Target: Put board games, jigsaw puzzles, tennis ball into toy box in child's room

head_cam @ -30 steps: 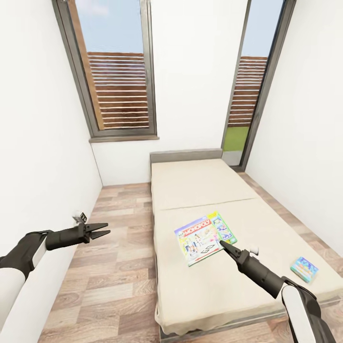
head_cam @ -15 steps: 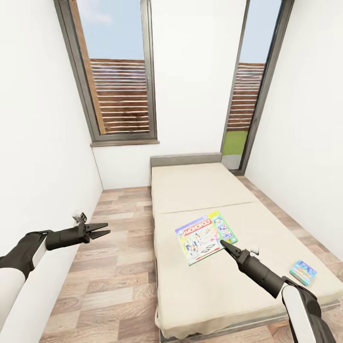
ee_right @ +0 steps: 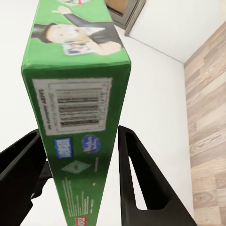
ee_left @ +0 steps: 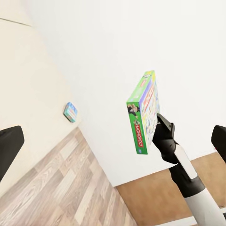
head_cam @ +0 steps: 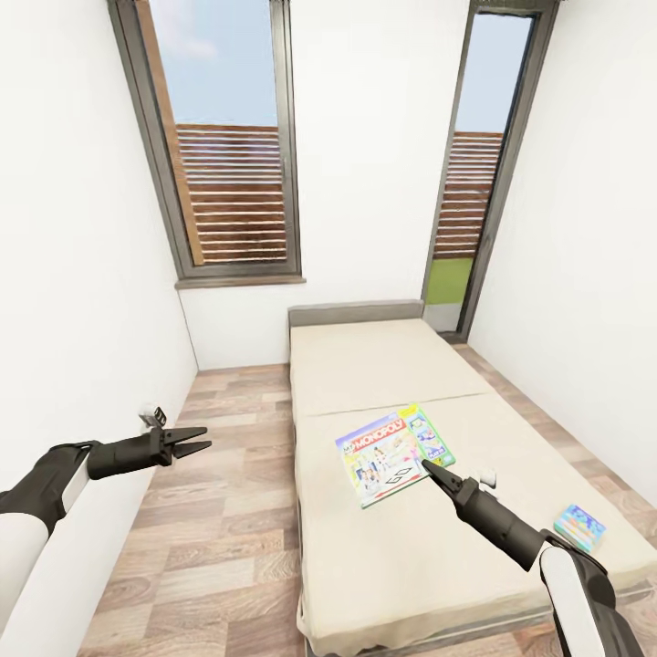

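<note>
The MONOPOLY box [head_cam: 392, 453] is pinched at its near edge between the right gripper's [head_cam: 429, 469] fingers, lifted over the cream mattress of the bed [head_cam: 365, 356]. A smaller blue game box [head_cam: 579, 527] lies near the bed's right edge. The left gripper [head_cam: 199, 443] hangs over the wood floor [head_cam: 219, 511], wide open and empty.

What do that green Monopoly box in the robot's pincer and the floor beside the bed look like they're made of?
The flat green-edged Monopoly box, clamped in the right pincer, looks like printed cardboard: crisp folded edges, a barcode label, and a slightly glossy picture face. The brown plank floor looks like wood or wood-look laminate, with grain streaks and staggered board joints; a render cannot settle which.
</note>
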### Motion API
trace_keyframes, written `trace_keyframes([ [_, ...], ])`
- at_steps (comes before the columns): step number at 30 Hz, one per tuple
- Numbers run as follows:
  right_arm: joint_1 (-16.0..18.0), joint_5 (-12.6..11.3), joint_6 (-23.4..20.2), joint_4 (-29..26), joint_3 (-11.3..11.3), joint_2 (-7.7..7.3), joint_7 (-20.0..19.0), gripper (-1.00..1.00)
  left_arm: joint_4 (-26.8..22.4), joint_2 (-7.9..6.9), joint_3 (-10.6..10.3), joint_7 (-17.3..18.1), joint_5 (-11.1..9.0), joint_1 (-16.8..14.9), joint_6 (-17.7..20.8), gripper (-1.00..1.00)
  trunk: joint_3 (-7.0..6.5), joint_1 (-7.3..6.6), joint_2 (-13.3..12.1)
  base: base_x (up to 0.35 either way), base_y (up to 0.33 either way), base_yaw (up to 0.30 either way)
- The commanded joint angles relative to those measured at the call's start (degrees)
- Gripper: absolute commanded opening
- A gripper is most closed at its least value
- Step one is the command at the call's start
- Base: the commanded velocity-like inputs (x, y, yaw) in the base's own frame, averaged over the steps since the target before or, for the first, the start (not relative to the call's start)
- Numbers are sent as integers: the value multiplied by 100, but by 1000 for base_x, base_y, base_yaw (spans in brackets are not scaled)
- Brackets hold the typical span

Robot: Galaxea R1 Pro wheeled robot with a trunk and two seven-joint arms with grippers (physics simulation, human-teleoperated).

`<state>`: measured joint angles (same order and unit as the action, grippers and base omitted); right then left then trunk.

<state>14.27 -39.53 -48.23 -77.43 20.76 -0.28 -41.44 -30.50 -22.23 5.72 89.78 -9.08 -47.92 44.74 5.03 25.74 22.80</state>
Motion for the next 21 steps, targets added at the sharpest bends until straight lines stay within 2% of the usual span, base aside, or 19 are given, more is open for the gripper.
trace_keyframes([
  [1,6,0,-29,-1,7,1,-14,-100,0,-1,-1,22,3,-5,61,100,3,4,12,0,0,0],
  [21,6,4,-29,-1,7,-3,-5,-100,0,-1,-1,22,3,-3,61,100,-188,4,12,0,0,0],
])
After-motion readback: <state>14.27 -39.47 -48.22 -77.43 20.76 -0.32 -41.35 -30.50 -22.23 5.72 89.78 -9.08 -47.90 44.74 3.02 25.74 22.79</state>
